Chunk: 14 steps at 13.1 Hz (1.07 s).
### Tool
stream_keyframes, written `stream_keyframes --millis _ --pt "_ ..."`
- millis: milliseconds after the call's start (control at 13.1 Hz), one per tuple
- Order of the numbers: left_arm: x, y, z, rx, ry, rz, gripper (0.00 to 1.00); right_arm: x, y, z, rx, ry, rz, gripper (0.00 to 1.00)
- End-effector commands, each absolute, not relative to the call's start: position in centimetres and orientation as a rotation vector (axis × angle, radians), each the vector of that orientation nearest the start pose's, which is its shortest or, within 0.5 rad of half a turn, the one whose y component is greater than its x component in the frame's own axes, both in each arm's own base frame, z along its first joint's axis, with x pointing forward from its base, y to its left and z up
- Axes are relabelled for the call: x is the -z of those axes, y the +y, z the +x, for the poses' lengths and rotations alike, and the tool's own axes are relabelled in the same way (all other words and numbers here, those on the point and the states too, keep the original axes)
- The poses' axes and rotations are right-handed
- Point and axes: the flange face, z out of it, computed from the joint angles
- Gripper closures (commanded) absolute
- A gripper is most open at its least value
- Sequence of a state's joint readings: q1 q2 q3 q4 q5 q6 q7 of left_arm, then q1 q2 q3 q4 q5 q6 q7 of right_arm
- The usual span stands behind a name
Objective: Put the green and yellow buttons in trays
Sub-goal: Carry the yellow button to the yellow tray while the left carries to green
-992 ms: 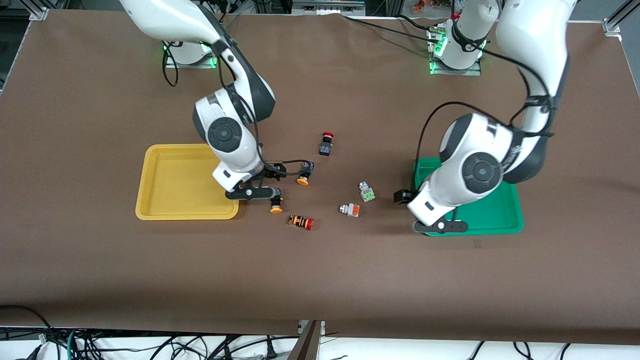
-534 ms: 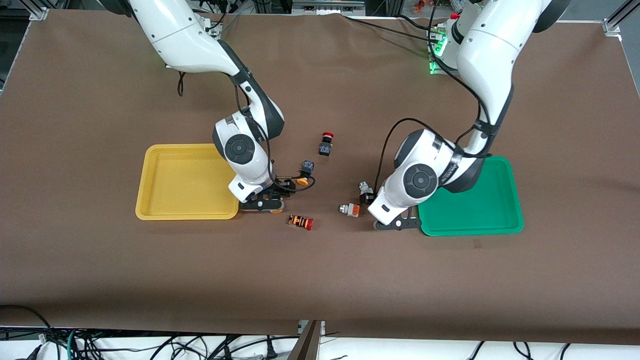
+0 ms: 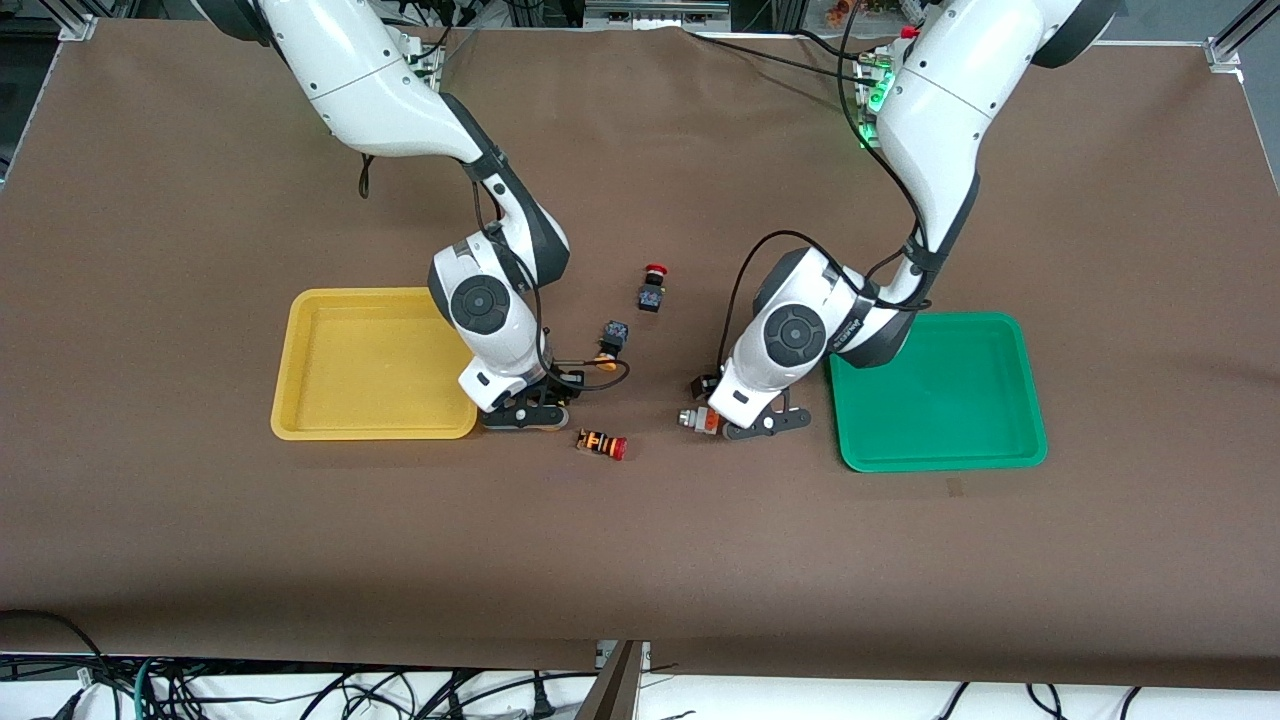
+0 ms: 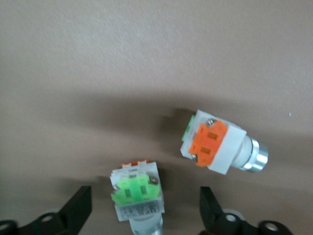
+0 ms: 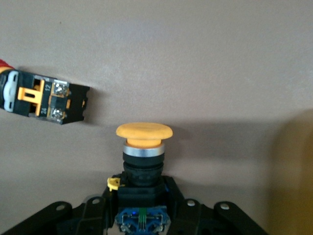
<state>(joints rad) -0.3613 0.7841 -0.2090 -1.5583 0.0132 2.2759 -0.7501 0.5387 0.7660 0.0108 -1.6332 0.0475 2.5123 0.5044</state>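
My right gripper is low at the yellow tray's corner nearest the table's middle. It is shut on the black body of a yellow-capped button that lies on the table. The gripper also shows in the right wrist view. A second yellow-capped button lies farther back. My left gripper is open beside the green tray. Its fingers straddle the green-faced grey button, which the arm hides in the front view. The orange-faced grey button lies beside it, also seen in the left wrist view.
A black button with a red cap stands toward the robots' bases from the others. An orange-and-black striped button with a red cap lies close to my right gripper, nearer the front camera; it also shows in the right wrist view. Both trays hold nothing.
My left arm has swung from over the green tray to the grey buttons and come down around the green-faced one. My right gripper has moved over the yellow-capped button beside the yellow tray and closed on it.
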Motion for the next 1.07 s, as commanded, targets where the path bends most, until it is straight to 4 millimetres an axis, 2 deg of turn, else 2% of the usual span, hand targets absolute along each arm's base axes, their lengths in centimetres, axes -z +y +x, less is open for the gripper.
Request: stream_keyframes --millis 0,76,229,305,458,534,687,763,840,916,992 --pt "-19.0 -35.4 59.4 -0.206 -0.395 -3.193 0.65 -20.9 35.4 60.4 0.088 -0.056 -3.065 0.79" --pt "-19.1 -35.4 59.5 -0.204 -0.400 -3.193 0.76 -22.4 34.4 60.6 0.070 -0.085 -3.083 0.79" --pt "-19.3 -35.4 59.5 -0.204 -0.397 -3.193 0.84 -24.0 30.9 60.4 -0.008 -0.169 -3.130 0.79" --pt "-19.7 -35.3 59.7 -0.197 -0.402 -3.195 0.85 -24.5 28.9 59.7 -0.022 -0.195 -3.144 0.79" --pt "-20.7 -34.8 59.9 -0.230 -0.404 -3.170 0.83 -24.9 22.7 58.4 -0.047 -0.262 -3.176 0.79" --pt "-21.7 -34.4 59.9 -0.239 -0.388 -3.155 0.83 -24.3 19.1 57.3 -0.037 -0.318 -3.183 0.79" --pt "-25.3 -33.2 60.8 -0.237 -0.384 -3.138 0.84 -20.5 13.1 53.9 0.029 -0.351 -3.200 0.74" --pt "-26.5 -32.1 61.2 -0.278 -0.378 -3.110 0.82 -19.3 11.3 52.8 0.075 -0.376 -3.202 0.71" --pt "-27.4 -30.2 61.3 -0.339 -0.280 -3.071 0.76 -19.4 10.4 52.5 0.083 -0.384 -3.204 0.60" --pt "-28.3 -27.3 62.2 -0.337 -0.158 -3.040 0.76 -20.0 10.1 52.6 0.070 -0.375 -3.203 0.52" --pt "-28.5 -24.9 63.0 -0.330 -0.051 -3.034 0.76 -20.9 10.2 52.7 0.039 -0.355 -3.198 0.38"
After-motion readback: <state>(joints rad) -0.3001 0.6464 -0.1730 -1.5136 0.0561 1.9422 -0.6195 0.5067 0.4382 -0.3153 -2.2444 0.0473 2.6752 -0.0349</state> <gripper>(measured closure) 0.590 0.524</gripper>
